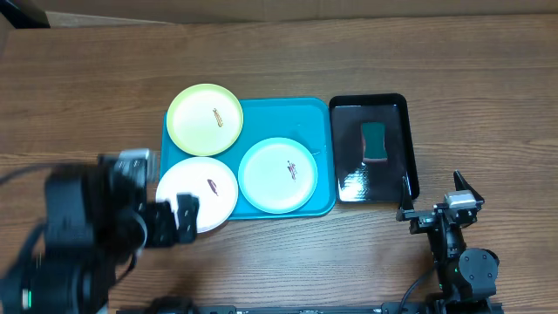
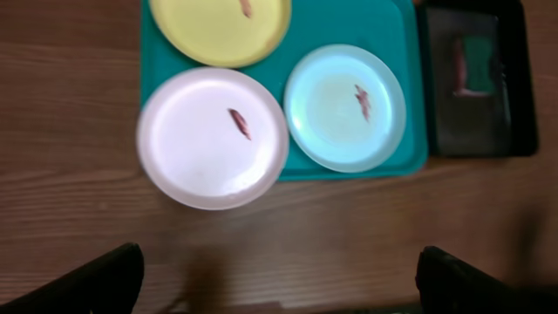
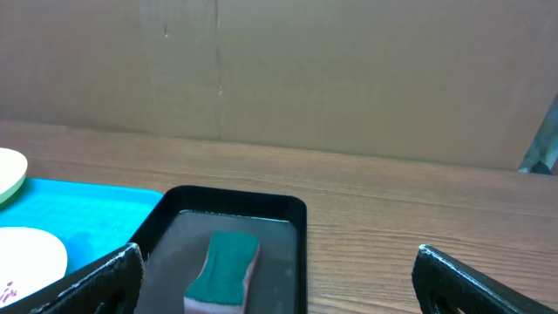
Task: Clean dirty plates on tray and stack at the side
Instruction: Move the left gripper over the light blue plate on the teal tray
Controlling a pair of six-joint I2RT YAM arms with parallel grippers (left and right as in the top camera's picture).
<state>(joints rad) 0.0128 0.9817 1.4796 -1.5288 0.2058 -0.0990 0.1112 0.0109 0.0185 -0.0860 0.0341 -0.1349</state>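
Note:
Three smeared plates lie on the turquoise tray (image 1: 314,113). The yellow-green plate (image 1: 205,119) is at the far left, the pale mint plate (image 1: 278,174) is near the middle, and the white plate (image 1: 198,194) overhangs the tray's near left corner. My left gripper (image 1: 172,218), blurred, hovers open just near-left of the white plate, touching nothing. In the left wrist view its open gripper (image 2: 279,283) frames bare wood below the white plate (image 2: 212,138) and mint plate (image 2: 344,107). My right gripper (image 1: 434,196) stands open and empty near the table's front right.
A glossy black tray (image 1: 349,187) lies right of the turquoise one, with a green sponge (image 1: 375,141) in it. The right wrist view shows this sponge (image 3: 225,270) ahead, between the open fingers. A cardboard wall (image 3: 349,78) closes the table's far side.

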